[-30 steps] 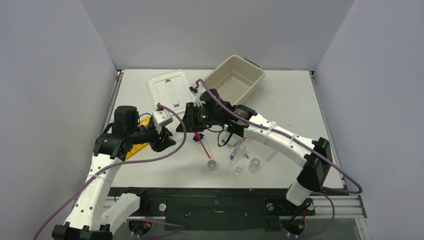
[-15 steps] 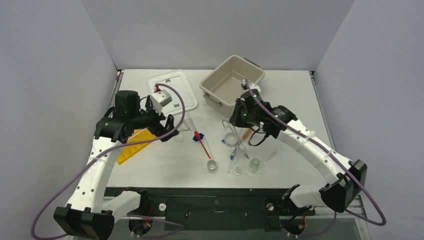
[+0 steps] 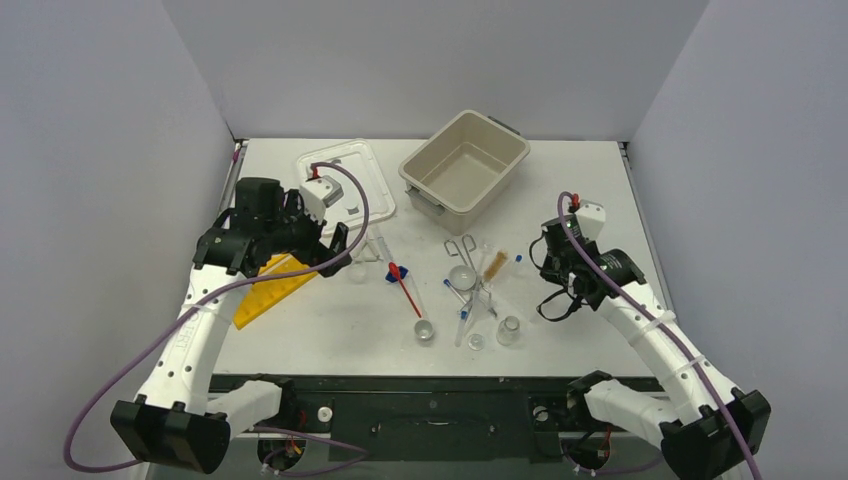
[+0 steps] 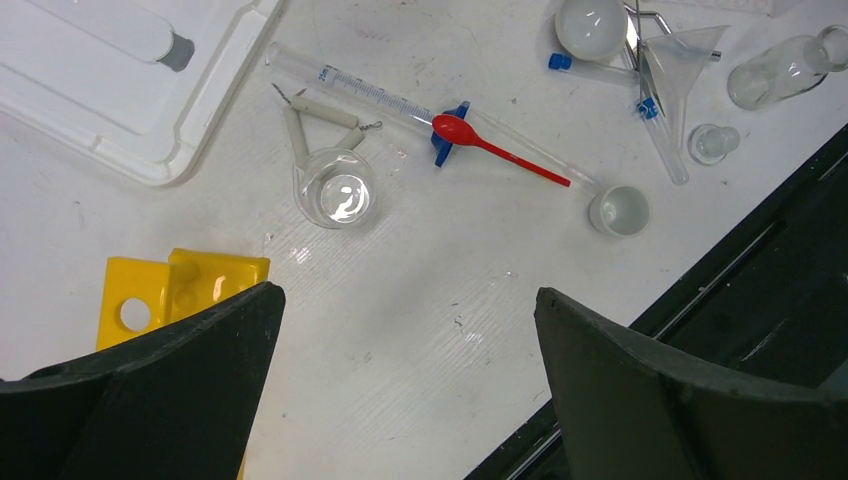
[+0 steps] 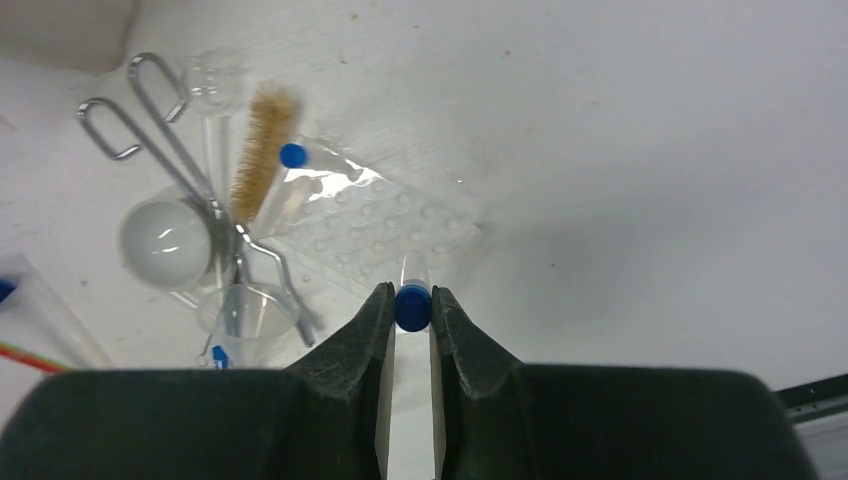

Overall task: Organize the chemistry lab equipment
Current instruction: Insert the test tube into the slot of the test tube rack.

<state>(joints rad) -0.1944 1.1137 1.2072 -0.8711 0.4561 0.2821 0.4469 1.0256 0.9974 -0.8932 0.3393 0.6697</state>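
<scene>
**Right fingers pinch a capped vial; left fingers spread wide above the glassware**

The right fingers (image 5: 372, 330) are closed on a blue-capped vial (image 5: 411, 305). They hold it at the cap, and its clear body points away from the wrist, above the desk (image 5: 650, 150). The left fingers (image 4: 200, 360) are spread fully apart and hold nothing. They hang over bare desk beside the yellow tube rack (image 4: 185, 290).

The rest of the equipment lies loose mid-desk. Seen from the left wrist:
- a glass dish (image 4: 335, 190)
- a red spatula (image 4: 490, 145), which lies across a long graduated tube (image 4: 370, 95)

In the right wrist view:
- metal tongs (image 5: 150, 110)
- a brush (image 5: 262, 150)
- a funnel (image 5: 245, 305)

These last three crowd together, some overlapping. The beige tub (image 3: 465, 165) sits at the far side with the white lid (image 3: 345, 180) to its left.

The vial is probably very light, thin-walled and smooth, so it should need little squeeze and may slip or swing if tilted fast. The cap is likely the best place to hold it (plastic gives the fingers more bite than bare glass). The dish and funnel look equally fragile and are best taken at a rim or stem. The tongs are stiff and tangled with the glass, so lifting them first risks dragging the pieces next to them. Whether the vial should go in the rack or the tub cannot be told from here.
</scene>
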